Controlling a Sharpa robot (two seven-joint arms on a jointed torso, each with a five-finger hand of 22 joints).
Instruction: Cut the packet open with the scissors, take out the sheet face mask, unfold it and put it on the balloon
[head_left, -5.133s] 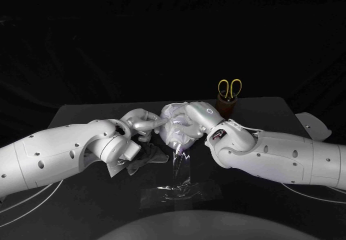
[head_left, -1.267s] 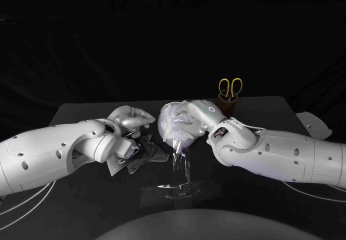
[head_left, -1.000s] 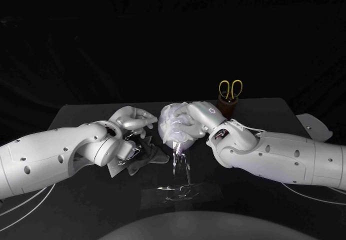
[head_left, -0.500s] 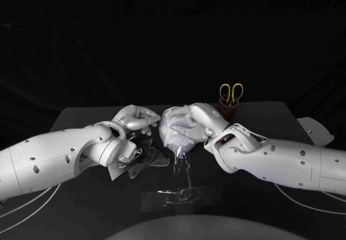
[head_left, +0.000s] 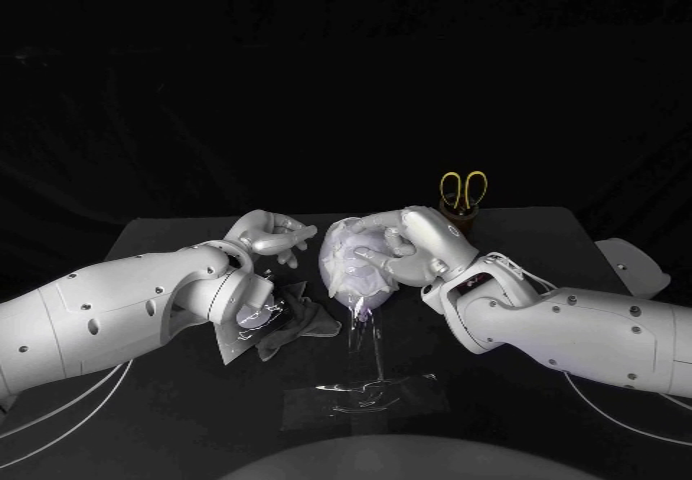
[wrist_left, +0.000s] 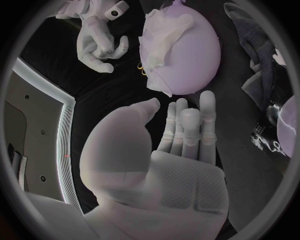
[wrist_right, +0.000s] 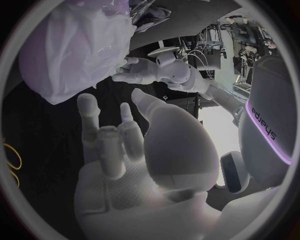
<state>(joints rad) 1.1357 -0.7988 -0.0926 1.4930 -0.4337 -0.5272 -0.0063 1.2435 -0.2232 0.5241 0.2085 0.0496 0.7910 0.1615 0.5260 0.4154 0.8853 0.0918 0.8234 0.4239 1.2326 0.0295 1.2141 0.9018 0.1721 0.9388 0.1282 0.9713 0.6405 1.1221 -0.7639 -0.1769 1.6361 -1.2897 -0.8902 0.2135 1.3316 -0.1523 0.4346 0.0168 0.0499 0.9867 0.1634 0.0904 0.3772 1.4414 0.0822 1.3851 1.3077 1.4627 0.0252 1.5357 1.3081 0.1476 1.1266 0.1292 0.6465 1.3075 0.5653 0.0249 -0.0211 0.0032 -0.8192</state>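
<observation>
A pale purple balloon (head_left: 356, 290) stands on a thin clear stem (head_left: 364, 338) at mid table. The white sheet mask (head_left: 346, 256) lies crumpled over its upper part, also seen as the mask (wrist_left: 164, 34) on the balloon (wrist_left: 187, 60). My left hand (head_left: 274, 238) hovers just left of the balloon, fingers loosely out and holding nothing. My right hand (head_left: 411, 245) sits close on the balloon's right with fingers spread and nothing in them; the left wrist view shows this right hand (wrist_left: 100, 42) apart from the balloon. A clear plastic strip lies flat at the front.
The yellow-handled scissors (head_left: 463, 188) stand in a brown holder (head_left: 459, 214) at the back right. A dark cloth (head_left: 296, 322) and the cut packet lie under my left forearm. The table's far edge (head_left: 188, 222) runs behind both hands.
My left hand has drawn back from the balloon's left side. My right hand's fingers have lifted off the mask and spread. The mask stays on the balloon.
</observation>
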